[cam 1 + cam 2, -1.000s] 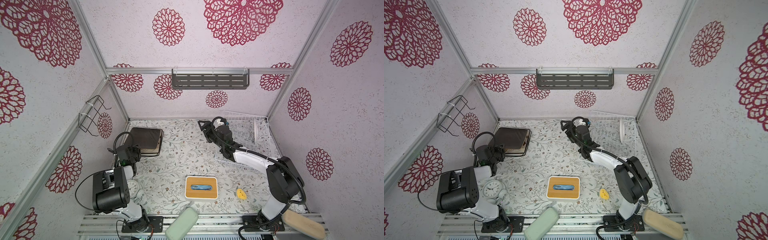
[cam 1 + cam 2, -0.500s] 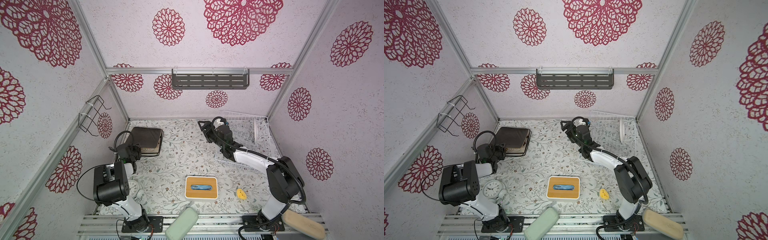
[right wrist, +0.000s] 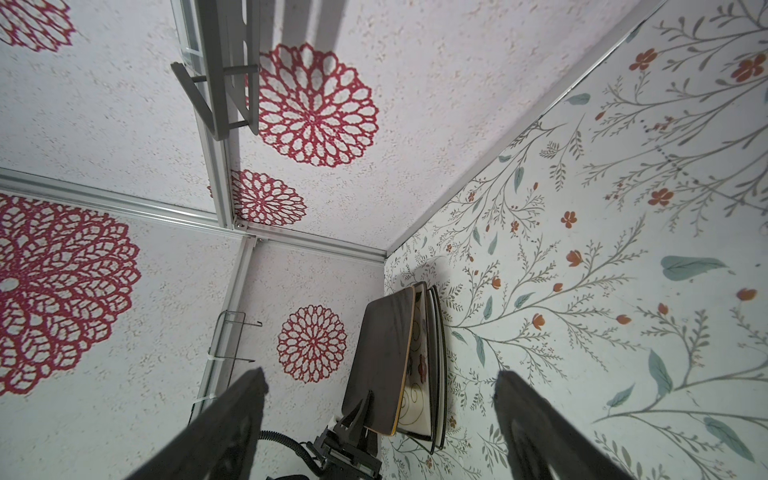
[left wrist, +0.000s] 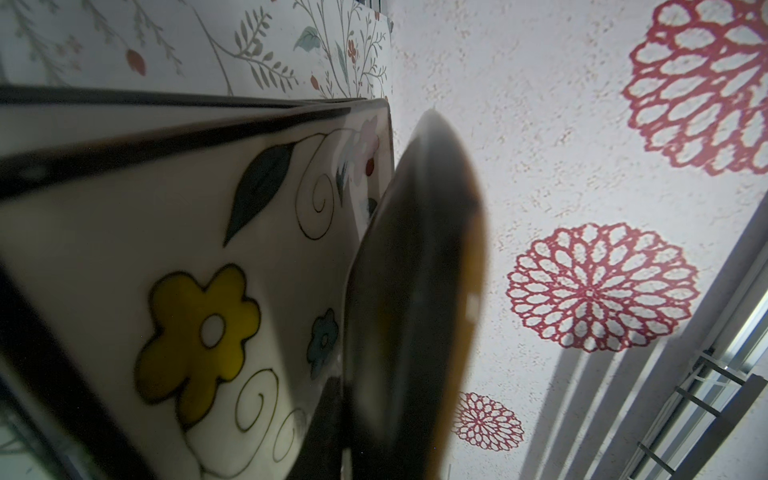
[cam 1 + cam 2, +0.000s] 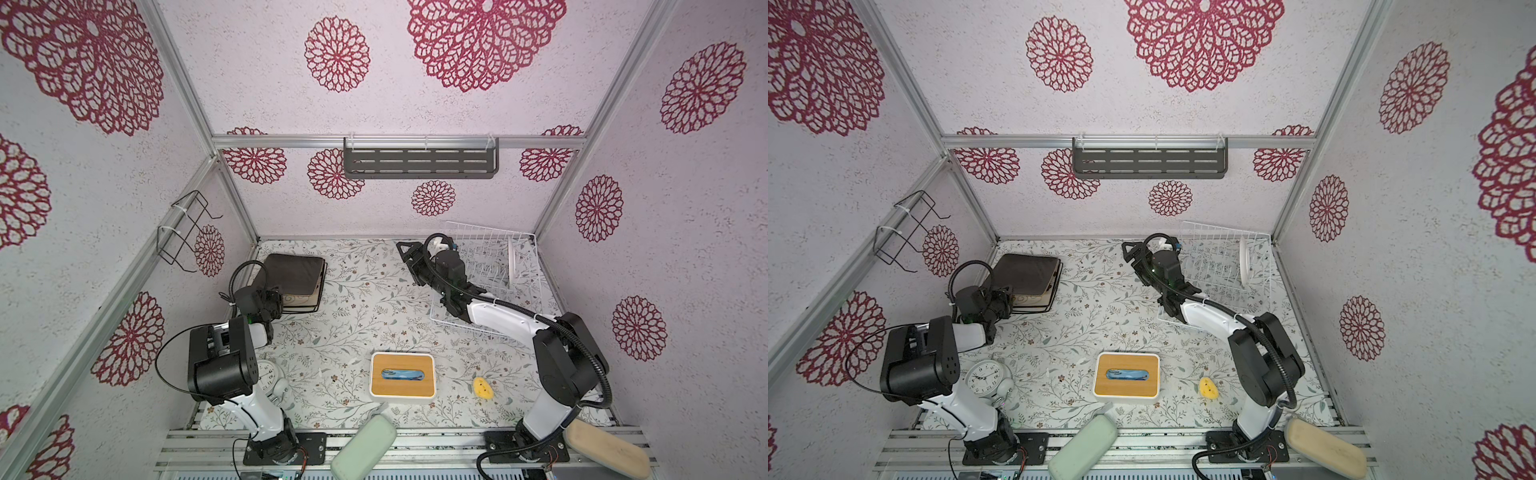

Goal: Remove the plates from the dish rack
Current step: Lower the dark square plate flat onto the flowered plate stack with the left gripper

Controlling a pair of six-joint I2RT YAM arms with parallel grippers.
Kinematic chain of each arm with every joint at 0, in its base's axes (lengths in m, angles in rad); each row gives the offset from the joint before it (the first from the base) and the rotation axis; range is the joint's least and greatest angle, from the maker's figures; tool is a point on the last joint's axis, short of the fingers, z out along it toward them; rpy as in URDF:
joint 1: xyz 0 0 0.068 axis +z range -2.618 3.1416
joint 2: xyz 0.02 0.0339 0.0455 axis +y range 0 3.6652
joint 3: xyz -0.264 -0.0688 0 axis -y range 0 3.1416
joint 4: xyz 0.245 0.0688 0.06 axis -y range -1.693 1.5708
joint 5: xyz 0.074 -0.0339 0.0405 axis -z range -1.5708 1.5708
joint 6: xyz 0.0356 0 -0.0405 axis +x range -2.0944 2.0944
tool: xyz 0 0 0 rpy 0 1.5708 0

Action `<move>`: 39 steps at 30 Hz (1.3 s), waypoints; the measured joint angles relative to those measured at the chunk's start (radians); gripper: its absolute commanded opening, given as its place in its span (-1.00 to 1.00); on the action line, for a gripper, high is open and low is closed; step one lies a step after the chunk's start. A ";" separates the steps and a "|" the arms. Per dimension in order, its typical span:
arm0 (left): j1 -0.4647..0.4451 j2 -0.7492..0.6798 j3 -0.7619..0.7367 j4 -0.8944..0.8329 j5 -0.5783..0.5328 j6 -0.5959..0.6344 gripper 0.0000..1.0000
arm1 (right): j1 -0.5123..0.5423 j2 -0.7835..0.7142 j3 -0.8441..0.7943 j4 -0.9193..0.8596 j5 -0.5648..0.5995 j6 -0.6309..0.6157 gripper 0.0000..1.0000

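Note:
At the back left lies a stack of square plates (image 5: 296, 272) (image 5: 1029, 270) with a dark one on top. My left gripper (image 5: 276, 301) (image 5: 1005, 301) is shut on the near rim of that dark plate (image 3: 380, 357), which stands slightly lifted off the cream flowered plate (image 4: 187, 291) under it. The dark plate (image 4: 415, 291) shows edge-on in the middle of the left wrist view. The white wire dish rack (image 5: 473, 232) (image 5: 1217, 232) stands at the back right with one round white plate (image 5: 513, 259) (image 5: 1245, 259) upright in it. My right gripper (image 5: 409, 264) (image 3: 379, 372) hangs open and empty left of the rack.
A white box with a bamboo top (image 5: 402, 375) sits front centre, a small yellow object (image 5: 482, 388) to its right and an alarm clock (image 5: 980, 376) by the left arm's base. A dark grey shelf (image 5: 419, 160) and black wire bracket (image 5: 183, 232) hang on the walls.
The left arm has shifted, its wrist moving a little toward the stack while still gripping the dark plate. The right gripper has stayed in place, still open.

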 measured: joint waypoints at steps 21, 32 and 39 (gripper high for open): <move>0.000 0.014 0.000 -0.016 -0.001 0.006 -0.96 | -0.002 0.000 -0.007 -0.008 0.000 0.000 0.77; 0.000 0.014 0.000 -0.014 -0.002 0.010 -0.63 | -0.002 0.000 -0.007 -0.012 0.000 0.000 0.77; 0.000 0.009 -0.001 0.000 0.000 0.016 -0.45 | -0.002 0.000 -0.007 -0.015 0.001 0.000 0.77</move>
